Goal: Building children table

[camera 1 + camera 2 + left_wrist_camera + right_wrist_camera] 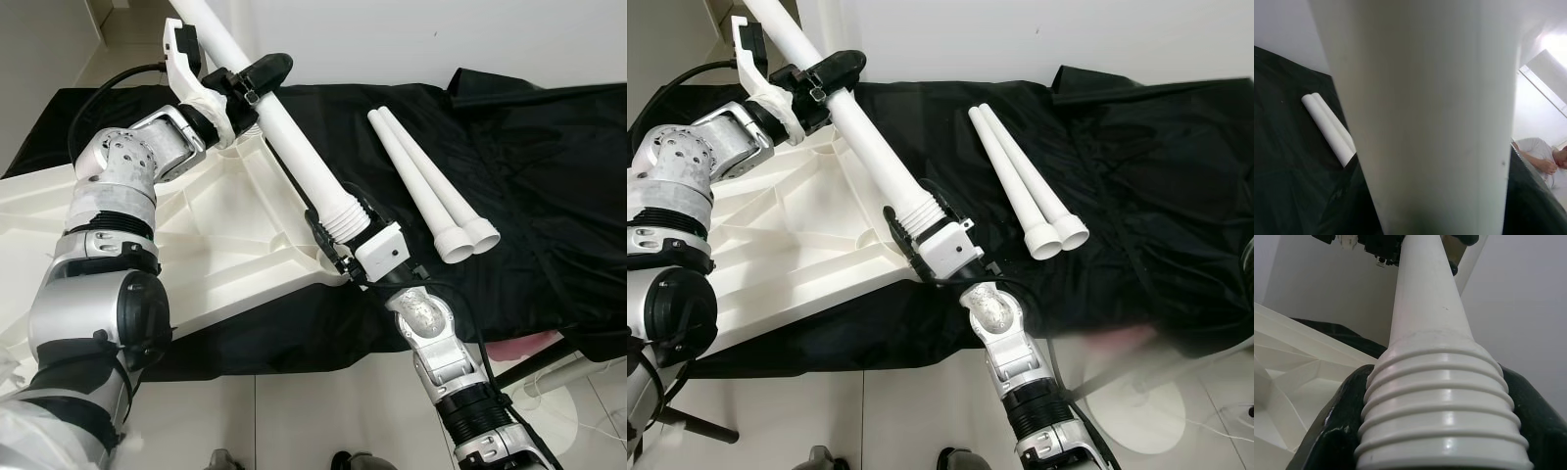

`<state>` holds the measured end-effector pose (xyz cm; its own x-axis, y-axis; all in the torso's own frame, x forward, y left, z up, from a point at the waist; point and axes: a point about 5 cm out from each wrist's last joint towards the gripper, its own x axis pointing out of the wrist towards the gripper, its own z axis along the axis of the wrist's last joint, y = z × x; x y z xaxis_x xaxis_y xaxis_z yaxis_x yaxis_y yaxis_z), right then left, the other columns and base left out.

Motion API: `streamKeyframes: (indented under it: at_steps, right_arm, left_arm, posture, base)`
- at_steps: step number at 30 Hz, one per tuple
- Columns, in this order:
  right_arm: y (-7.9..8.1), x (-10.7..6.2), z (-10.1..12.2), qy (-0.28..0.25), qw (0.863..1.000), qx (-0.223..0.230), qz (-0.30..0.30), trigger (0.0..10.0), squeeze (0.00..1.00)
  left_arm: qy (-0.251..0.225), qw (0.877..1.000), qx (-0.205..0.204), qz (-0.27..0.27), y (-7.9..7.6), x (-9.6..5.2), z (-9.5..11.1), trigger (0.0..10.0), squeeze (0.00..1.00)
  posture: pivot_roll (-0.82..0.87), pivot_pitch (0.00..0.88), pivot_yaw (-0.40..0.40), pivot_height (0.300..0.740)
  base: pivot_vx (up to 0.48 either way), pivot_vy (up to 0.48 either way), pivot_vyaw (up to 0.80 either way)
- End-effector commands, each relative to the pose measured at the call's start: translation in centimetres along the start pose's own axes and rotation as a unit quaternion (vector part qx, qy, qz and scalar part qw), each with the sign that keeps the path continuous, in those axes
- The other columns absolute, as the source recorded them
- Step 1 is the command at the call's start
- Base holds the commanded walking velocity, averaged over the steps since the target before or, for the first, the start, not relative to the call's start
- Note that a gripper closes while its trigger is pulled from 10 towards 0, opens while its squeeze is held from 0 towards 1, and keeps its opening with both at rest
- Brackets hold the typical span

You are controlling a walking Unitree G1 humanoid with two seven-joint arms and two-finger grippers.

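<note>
your right gripper (338, 235) is clamped on the ribbed end of the white leg (284, 127), right at the corner of the upturned tabletop (220, 250), and your left gripper (240, 86) grips its shaft higher up. the leg slants up and away over the tabletop. two spare legs (431, 191) lie side by side on the black cloth (549, 176), leaving room to swing.

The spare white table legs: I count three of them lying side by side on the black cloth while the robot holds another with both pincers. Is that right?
Not quite. Two spare legs lie side by side on the black cloth, not three; the left eye view shows it. The rest holds: the left pincer and the right pincer both hold another table leg.
</note>
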<state>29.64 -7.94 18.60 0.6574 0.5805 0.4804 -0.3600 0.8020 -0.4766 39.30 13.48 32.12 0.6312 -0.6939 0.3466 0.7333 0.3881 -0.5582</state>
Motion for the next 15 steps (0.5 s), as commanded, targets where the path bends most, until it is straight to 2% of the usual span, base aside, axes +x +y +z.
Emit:
streamKeyframes:
  at_steps: [1,2,3,4,5,6,8,9,15]
  right_arm:
    - [0.07,-0.52,-0.59,0.015,1.0,-0.005,0.009,10.0,0.0]
    - [0.07,-0.52,-0.59,0.015,1.0,-0.005,0.009,10.0,0.0]
    - [-0.05,-0.56,-0.66,0.016,1.0,-0.005,0.007,10.0,0.22]
    - [-0.05,-0.56,-0.66,0.016,1.0,-0.005,0.007,10.0,0.22]
    - [-0.21,-0.68,-0.76,0.017,1.0,0.002,-0.002,10.0,1.0]
    - [-0.3,-0.74,-0.81,0.017,1.0,0.008,-0.008,10.0,1.0]
    - [-0.3,-0.74,-0.81,0.017,1.0,0.008,-0.008,10.0,1.0]
    - [-0.27,-0.83,-0.83,0.017,1.0,0.016,-0.011,10.0,1.0]
    - [-0.44,-1.18,-1.12,0.025,0.999,0.038,-0.028,10.0,1.0]
  left_arm:
    - [-0.001,0.997,0.018,-0.069,-1.42,0.35,0.8,0.0,0.0]
    - [-0.001,0.997,0.018,-0.069,-1.42,0.35,0.8,0.0,0.0]
    - [-0.002,0.998,0.018,-0.067,-1.4,0.34,0.85,0.0,0.0]
    - [-0.002,0.998,0.018,-0.067,-1.4,0.34,0.85,0.0,0.0]
    - [0.004,0.998,0.027,-0.052,-1.22,0.39,0.83,0.0,0.0]
    - [0.009,0.999,0.034,-0.042,-1.07,0.4,0.84,2.3,0.0]
    - [0.009,0.999,0.034,-0.042,-1.07,0.4,0.84,2.3,0.0]
    - [0.015,0.999,0.039,-0.033,-0.9,0.37,0.81,10.0,0.0]
    - [0.014,0.999,0.049,-0.016,-0.61,0.17,1.28,10.0,0.0]
  posture:
    - [-0.08,0.085,0.021,0.74]
    - [-0.08,0.085,0.021,0.74]
    - [-0.08,0.086,0.023,0.74]
    - [-0.08,0.086,0.023,0.74]
    - [-0.07,0.089,0.02,0.74]
    - [-0.07,0.09,0.02,0.74]
    - [-0.07,0.09,0.02,0.74]
    - [-0.07,0.092,0.022,0.74]
    - [-0.06,0.096,0.022,0.74]
  base:
    - [0.0,0.0,0.0]
    - [0.0,0.0,0.0]
    - [0.0,0.0,0.0]
    - [0.0,0.0,0.0]
    - [0.0,0.0,0.0]
    - [0.0,0.0,0.0]
    - [0.0,0.0,0.0]
    - [0.0,0.0,0.0]
    - [0.0,0.0,0.0]
